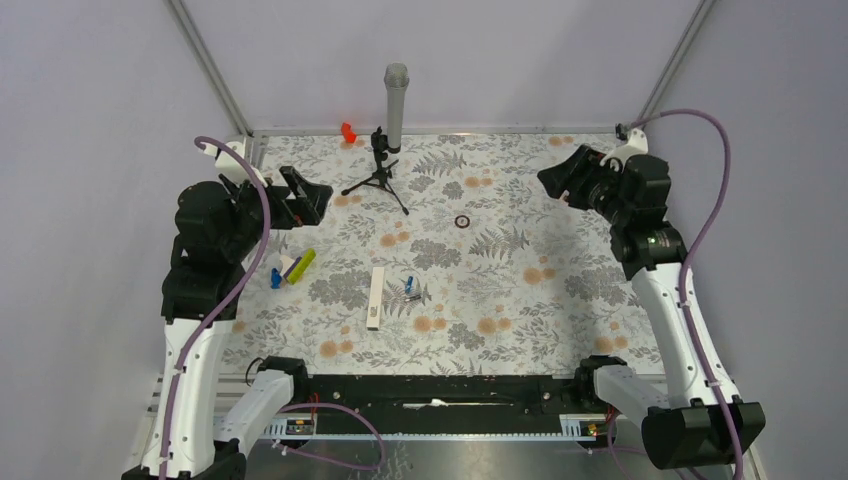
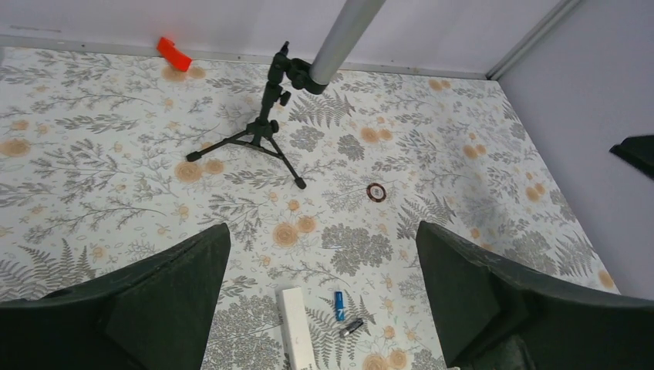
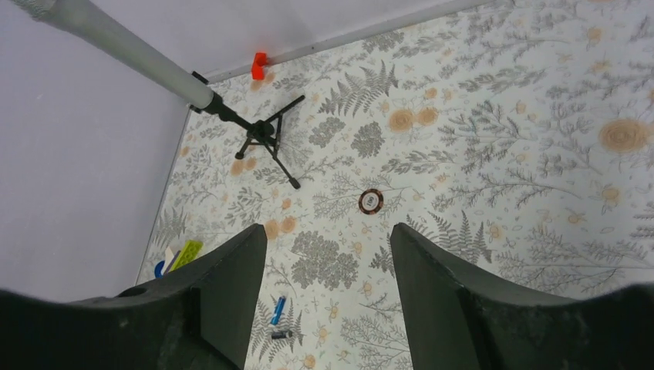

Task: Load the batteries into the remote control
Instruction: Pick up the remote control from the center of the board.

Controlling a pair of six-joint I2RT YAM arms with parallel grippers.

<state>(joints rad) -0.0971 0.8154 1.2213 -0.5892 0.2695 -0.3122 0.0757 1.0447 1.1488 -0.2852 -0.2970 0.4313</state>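
Note:
The remote control (image 1: 375, 297) is a slim white bar lying flat near the middle of the floral table; its far end also shows in the left wrist view (image 2: 295, 327). Just right of it lie two batteries, one blue (image 1: 408, 283) (image 2: 339, 304) (image 3: 278, 308) and one that looks dark (image 1: 411, 295) (image 2: 351, 327) (image 3: 281, 334). My left gripper (image 1: 310, 195) (image 2: 322, 231) hangs open, high at the back left. Raised at the back right, my right gripper (image 1: 550, 180) (image 3: 327, 229) is open too. Neither holds anything. In the right wrist view a finger hides the remote.
A black tripod (image 1: 380, 170) carrying a grey tube (image 1: 396, 100) stands at the back centre. An orange piece (image 1: 347, 131) lies by the back wall, and a small dark ring (image 1: 462, 221) right of the tripod. A yellow-green bar (image 1: 303, 265) and a blue piece (image 1: 275, 277) lie at the left.

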